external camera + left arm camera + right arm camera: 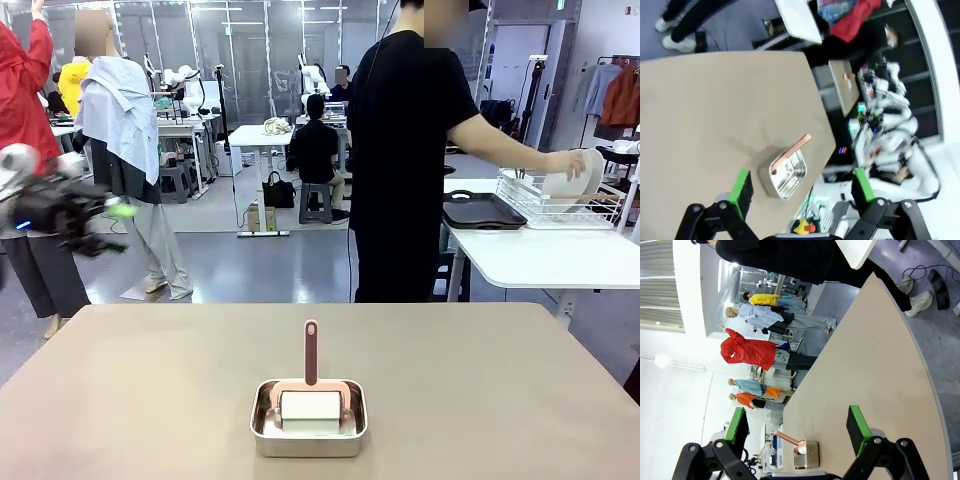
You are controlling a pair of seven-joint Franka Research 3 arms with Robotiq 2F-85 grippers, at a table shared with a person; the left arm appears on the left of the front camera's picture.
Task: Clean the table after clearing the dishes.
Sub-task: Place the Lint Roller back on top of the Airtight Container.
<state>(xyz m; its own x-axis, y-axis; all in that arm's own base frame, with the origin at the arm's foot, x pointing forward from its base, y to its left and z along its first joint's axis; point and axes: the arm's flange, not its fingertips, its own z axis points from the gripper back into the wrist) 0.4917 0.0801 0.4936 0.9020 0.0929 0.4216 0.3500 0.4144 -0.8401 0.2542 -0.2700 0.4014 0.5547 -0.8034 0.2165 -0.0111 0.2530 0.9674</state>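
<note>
Steel pan (308, 421): sits on the tabletop (150, 390) near its front edge, about mid-width; a pink-framed roller with a white roll (311, 405) lies inside it, its pink handle (311, 352) pointing toward the far side.
Tabletop: beige-brown, bare apart from the pan.
Left claw (800, 189): in its wrist view the green-padded fingers (740, 187) stand wide apart with nothing between them, held above the tabletop with the pan below. In the front view the left claw (112, 212) shows blurred at the left edge, raised well above the tabletop.
Right claw (797, 427): in its wrist view the fingers are spread wide, empty, above the tabletop; the pan and roller lie low between them, farther off.
Person (405, 160): in black, stands beyond the far edge, turned toward the white side table (540, 262).
Dishes: the person's hand (567, 163) holds a white plate (580, 182) at a white wire rack (555, 200) on that side table; a dark tray (482, 211) lies just beside the rack.
</note>
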